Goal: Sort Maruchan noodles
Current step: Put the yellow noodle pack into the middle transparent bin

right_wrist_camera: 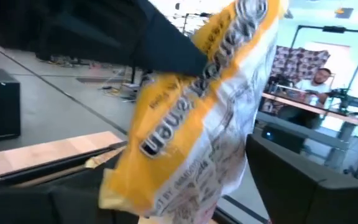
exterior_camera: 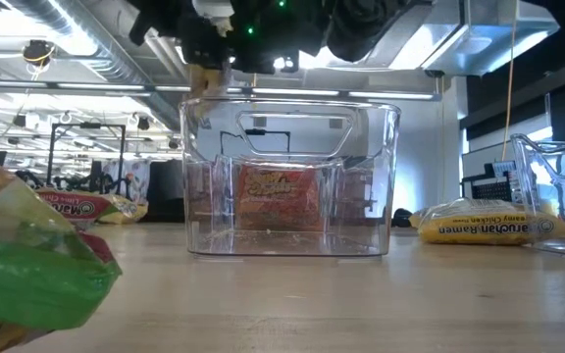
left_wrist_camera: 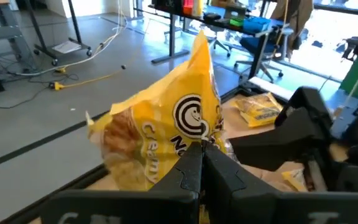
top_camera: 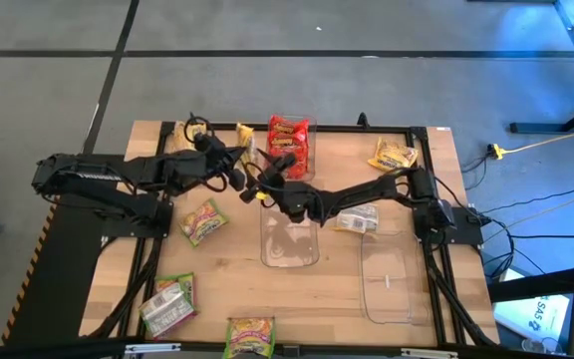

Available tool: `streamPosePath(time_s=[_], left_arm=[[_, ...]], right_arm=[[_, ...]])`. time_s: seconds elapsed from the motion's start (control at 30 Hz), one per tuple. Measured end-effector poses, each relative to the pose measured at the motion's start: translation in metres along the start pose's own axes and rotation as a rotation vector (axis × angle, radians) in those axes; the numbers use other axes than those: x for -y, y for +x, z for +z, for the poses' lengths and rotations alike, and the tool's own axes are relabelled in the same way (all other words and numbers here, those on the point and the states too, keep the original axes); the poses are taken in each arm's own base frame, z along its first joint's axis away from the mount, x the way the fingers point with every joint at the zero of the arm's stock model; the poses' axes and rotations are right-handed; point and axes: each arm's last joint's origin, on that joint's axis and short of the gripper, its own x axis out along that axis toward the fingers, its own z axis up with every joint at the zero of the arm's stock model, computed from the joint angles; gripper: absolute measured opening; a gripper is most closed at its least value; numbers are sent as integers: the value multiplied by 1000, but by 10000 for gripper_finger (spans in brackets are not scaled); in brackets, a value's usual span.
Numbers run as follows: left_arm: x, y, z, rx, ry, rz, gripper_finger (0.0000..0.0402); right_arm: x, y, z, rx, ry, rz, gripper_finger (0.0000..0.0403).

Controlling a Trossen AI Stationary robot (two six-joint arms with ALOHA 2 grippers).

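From above, we are seeing both arms reaching toward the middle of the table's (top_camera: pixel 407 309) far side. The left gripper (top_camera: pixel 239 172) and the right gripper (top_camera: pixel 267 189) are meeting there, just short of a clear bin (top_camera: pixel 290 150) packed with red packets (top_camera: pixel 288 132). An empty bin (top_camera: pixel 289 237) is lying just in front of the right fingers. Other noodle packets are lying well apart from the fingers: a yellow one (top_camera: pixel 394 156) at the far right, green ones (top_camera: pixel 202 220) on the left side and the near edge.

At table height, we are looking through the empty bin (exterior_camera: pixel 289 176) at the red packets (exterior_camera: pixel 279 196), with the arms dark overhead and a yellow packet (exterior_camera: pixel 498 222) lying to the right.

In the left wrist view, the left fingers (left_wrist_camera: pixel 185 180) are pressing together on the lower edge of a yellow packet (left_wrist_camera: pixel 166 130), which is standing up above them.

In the right wrist view, the same yellow packet (right_wrist_camera: pixel 197 118) is hanging between the right fingers (right_wrist_camera: pixel 303 168), which are standing well apart; we cannot tell whether they are touching it. A person (right_wrist_camera: pixel 312 84) is sitting at a desk in the room beyond.
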Motion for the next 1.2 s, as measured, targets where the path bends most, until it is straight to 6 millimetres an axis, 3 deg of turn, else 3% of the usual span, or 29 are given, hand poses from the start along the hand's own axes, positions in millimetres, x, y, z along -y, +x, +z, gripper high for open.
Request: streamPosePath(time_s=[0.13,0.4,0.6,0.77,0.93,1.2], left_arm=[[1,0,2,9,-12,-22,0],[1,0,1,2,-10,-17,1],[0,0,0,-2,-5,-8,31],[-4,-4,2,2,15,0,80],[-14,-16,9,28,6,7,123],[-35,-42,11,-5,54,-19,129]], right_arm=[[1,1,1,8,-5,28,215],[3,4,0,-7,-50,16,79],[3,3,0,-11,-66,21,79],[3,2,1,-20,-82,28,107],[6,0,6,-55,-141,53,83],[19,-7,23,-142,-219,116,83]])
